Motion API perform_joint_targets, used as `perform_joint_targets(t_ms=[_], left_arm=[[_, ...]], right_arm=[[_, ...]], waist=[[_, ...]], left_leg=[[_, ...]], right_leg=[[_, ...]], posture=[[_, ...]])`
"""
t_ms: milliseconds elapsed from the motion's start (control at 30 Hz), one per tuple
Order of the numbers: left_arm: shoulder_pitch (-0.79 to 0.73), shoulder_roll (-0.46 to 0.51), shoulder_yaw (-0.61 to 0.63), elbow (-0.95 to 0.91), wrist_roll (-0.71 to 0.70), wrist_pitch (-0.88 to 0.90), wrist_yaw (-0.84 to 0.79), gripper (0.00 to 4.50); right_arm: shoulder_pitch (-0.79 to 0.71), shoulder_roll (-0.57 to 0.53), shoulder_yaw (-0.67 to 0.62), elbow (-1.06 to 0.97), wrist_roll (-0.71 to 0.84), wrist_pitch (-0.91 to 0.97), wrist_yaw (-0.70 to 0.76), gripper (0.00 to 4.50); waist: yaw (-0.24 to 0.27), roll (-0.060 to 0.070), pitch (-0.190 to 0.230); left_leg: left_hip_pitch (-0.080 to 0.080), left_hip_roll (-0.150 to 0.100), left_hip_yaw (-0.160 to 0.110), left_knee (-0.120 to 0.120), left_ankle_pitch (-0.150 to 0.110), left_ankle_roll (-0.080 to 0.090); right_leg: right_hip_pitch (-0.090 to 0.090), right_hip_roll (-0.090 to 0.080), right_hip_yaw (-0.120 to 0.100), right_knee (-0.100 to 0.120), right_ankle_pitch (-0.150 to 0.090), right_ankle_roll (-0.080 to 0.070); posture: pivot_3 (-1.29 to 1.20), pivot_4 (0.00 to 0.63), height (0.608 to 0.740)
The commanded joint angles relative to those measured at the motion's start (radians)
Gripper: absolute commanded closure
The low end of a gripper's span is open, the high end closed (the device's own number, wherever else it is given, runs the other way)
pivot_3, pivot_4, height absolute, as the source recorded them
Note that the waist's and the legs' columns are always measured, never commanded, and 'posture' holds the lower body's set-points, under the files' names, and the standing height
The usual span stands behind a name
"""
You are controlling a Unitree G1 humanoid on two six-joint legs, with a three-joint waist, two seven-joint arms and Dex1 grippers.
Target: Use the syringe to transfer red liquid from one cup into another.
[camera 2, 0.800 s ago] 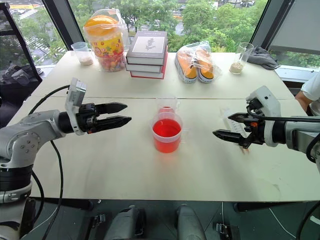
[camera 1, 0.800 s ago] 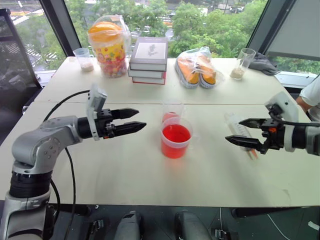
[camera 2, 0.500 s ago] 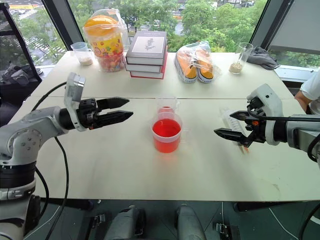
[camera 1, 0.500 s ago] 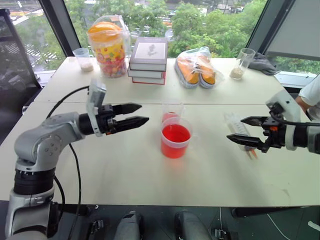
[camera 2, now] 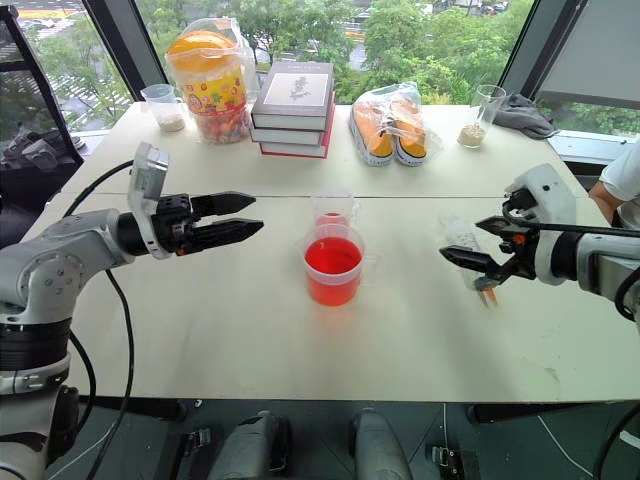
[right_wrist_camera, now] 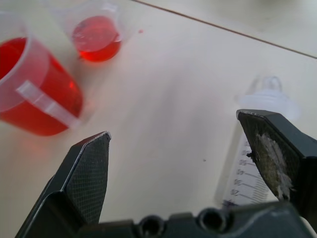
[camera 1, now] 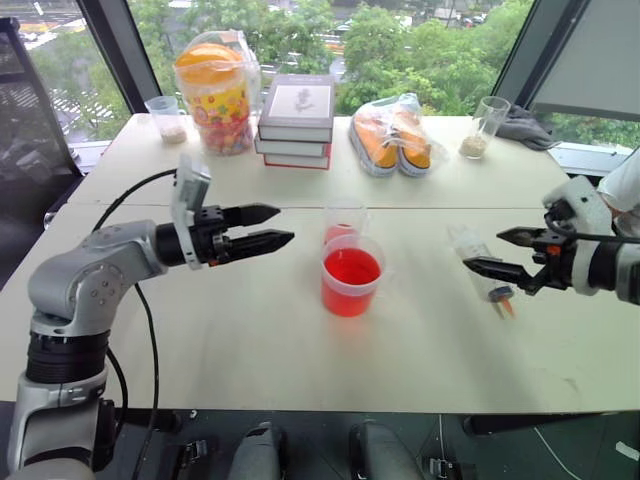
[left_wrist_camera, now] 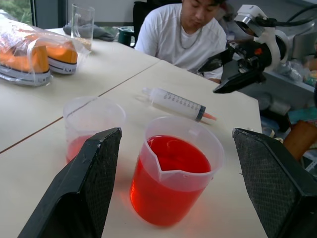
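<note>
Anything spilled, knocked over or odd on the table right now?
Only a small red droplet on the table beside the narrower cup. Both cups stand upright, the wide cup full of red liquid. The syringe lies flat, below the open right claw.

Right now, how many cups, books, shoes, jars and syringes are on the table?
Cups: 4 (red cup, narrow cup, two powder cups)
Books: 3
Shoes: 2
Jar: 1
Syringe: 1
Total: 11
</note>
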Motion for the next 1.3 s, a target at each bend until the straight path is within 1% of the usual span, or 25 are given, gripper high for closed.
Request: perform_joint_targets(t_ms=[33, 200, 367, 500, 700, 833, 867, 933, 1000, 1033, 1067, 1100, 1167, 1233, 1300], left_arm=[[-0.018, -0.01, 0.001, 0.003, 0.003, -0.031, -0.009, 0.8], [-0.035, -0.042, -0.04, 0.021, 0.032, -0.065, -0.025, 0.8], [-0.052, -0.066, -0.061, 0.044, 0.056, -0.098, -0.033, 0.8], [-0.041, -0.079, -0.067, 0.028, 0.063, -0.105, -0.029, 0.8], [-0.005, -0.078, -0.041, -0.013, 0.05, -0.1, 0.005, 0.8], [0.025, -0.078, -0.029, -0.054, 0.041, -0.095, 0.034, 0.8], [0.03, -0.08, -0.026, -0.062, 0.04, -0.094, 0.043, 0.8], [0.038, -0.081, -0.021, -0.074, 0.037, -0.092, 0.056, 0.8], [0.042, -0.081, -0.018, -0.081, 0.035, -0.09, 0.063, 0.8], [0.045, -0.081, -0.017, -0.083, 0.035, -0.091, 0.066, 0.8], [0.048, -0.081, -0.017, -0.084, 0.034, -0.092, 0.068, 0.8], [0.05, -0.078, -0.019, -0.085, 0.037, -0.094, 0.068, 0.8], [0.048, -0.075, -0.023, -0.083, 0.039, -0.096, 0.069, 0.8], [0.041, -0.072, -0.023, -0.081, 0.037, -0.094, 0.067, 0.8], [0.031, -0.068, -0.024, -0.073, 0.039, -0.095, 0.062, 0.8]], right_arm=[[-0.088, -0.006, 0.044, 0.094, -0.047, -0.015, -0.022, 0.02], [-0.291, 0.02, 0.198, 0.32, -0.107, 0.074, -0.035, 0.02], [-0.444, 0.063, 0.381, 0.558, -0.208, 0.054, 0.032, 0.02], [-0.534, 0.107, 0.503, 0.752, -0.314, -0.037, 0.103, 0.02], [-0.626, 0.203, 0.6, 1.021, -0.45, -0.196, 0.19, 0.02], [-0.669, 0.263, 0.615, 1.163, -0.522, -0.282, 0.221, 0.02], [-0.677, 0.272, 0.621, 1.189, -0.542, -0.303, 0.231, 0.26], [-0.693, 0.291, 0.628, 1.235, -0.577, -0.34, 0.246, 0.9], [-0.706, 0.305, 0.628, 1.273, -0.607, -0.369, 0.258, 1.91], [-0.712, 0.311, 0.63, 1.289, -0.624, -0.385, 0.266, 2.34], [-0.716, 0.315, 0.63, 1.302, -0.637, -0.398, 0.272, 2.9], [-0.72, 0.319, 0.629, 1.31, -0.649, -0.405, 0.276, 3.1], [-0.73, 0.323, 0.623, 1.319, -0.669, -0.413, 0.286, 3.11], [-0.737, 0.31, 0.599, 1.283, -0.677, -0.427, 0.281, 3.11], [-0.744, 0.301, 0.54, 1.22, -0.653, -0.448, 0.252, 3.11]], waist=[[-0.002, 0.0, 0.0], [-0.002, 0.0, 0.0], [-0.001, 0.0, 0.0], [-0.001, 0.0, 0.0], [-0.004, 0.0, 0.0], [-0.007, 0.0, 0.0], [-0.006, 0.0, 0.0], [-0.005, 0.0, 0.0], [-0.006, 0.0, 0.0], [-0.006, 0.0, 0.0], [-0.007, 0.0, 0.0], [-0.007, 0.0, 0.0], [-0.008, 0.0, 0.0], [-0.007, 0.0, 0.0], [-0.007, 0.001, 0.0]], left_leg=[[0.0, 0.0, 0.0, 0.0, 0.0, 0.0], [0.0, 0.0, 0.001, 0.0, 0.0, 0.0], [-0.001, 0.0, 0.001, 0.0, 0.0, 0.0], [-0.001, 0.0, 0.001, -0.001, 0.0, 0.0], [-0.001, 0.0, 0.001, -0.001, 0.0, 0.0], [-0.001, 0.0, 0.002, -0.001, 0.0, 0.0], [-0.001, 0.0, 0.001, 0.0, 0.0, 0.0], [-0.001, 0.0, 0.001, 0.0, 0.0, 0.0], [-0.001, 0.0, 0.001, 0.0, 0.0, 0.0], [0.0, 0.0, 0.001, 0.0, 0.0, 0.0], [0.0, 0.0, 0.001, 0.0, 0.0, 0.0], [0.0, 0.0, 0.001, 0.0, 0.0, 0.0], [0.0, 0.0, 0.001, 0.0, 0.0, 0.0], [0.001, 0.0, 0.001, 0.0, 0.0, 0.0], [0.001, 0.0, 0.002, 0.0, 0.0, 0.0]], right_leg=[[0.0, 0.0, 0.0, 0.0, 0.0, 0.0], [0.0, 0.0, 0.001, 0.0, 0.0, 0.0], [-0.001, 0.0, 0.001, 0.0, 0.001, 0.001], [-0.002, 0.0, 0.001, 0.0, 0.002, 0.002], [-0.002, 0.0, 0.001, 0.0, 0.002, 0.003], [-0.002, 0.0, 0.001, 0.0, 0.002, 0.003], [-0.002, 0.0, 0.001, 0.001, 0.002, 0.003], [-0.001, 0.0, 0.0, 0.001, 0.002, 0.003], [-0.001, 0.0, 0.001, 0.001, 0.002, 0.003], [-0.001, 0.0, 0.0, 0.001, 0.002, 0.003], [-0.001, 0.0, 0.0, 0.001, 0.002, 0.003], [0.0, 0.001, 0.0, 0.001, 0.002, 0.003], [0.0, 0.001, 0.0, 0.001, 0.002, 0.003], [0.0, 0.001, 0.001, 0.001, 0.002, 0.003], [0.0, 0.0, 0.001, 0.001, 0.002, 0.003]], posture=[[0.0, 0.15, 0.74], [0.0, 0.15, 0.74], [0.0, 0.15, 0.74], [0.0, 0.15, 0.74], [0.0, 0.15, 0.74], [0.0, 0.15, 0.74], [0.0, 0.15, 0.74], [0.0, 0.15, 0.74], [0.0, 0.15, 0.74], [0.0, 0.15, 0.74], [0.0, 0.15, 0.74], [0.0, 0.15, 0.74], [0.0, 0.15, 0.74], [0.0, 0.15, 0.74], [0.0, 0.15, 0.74]])
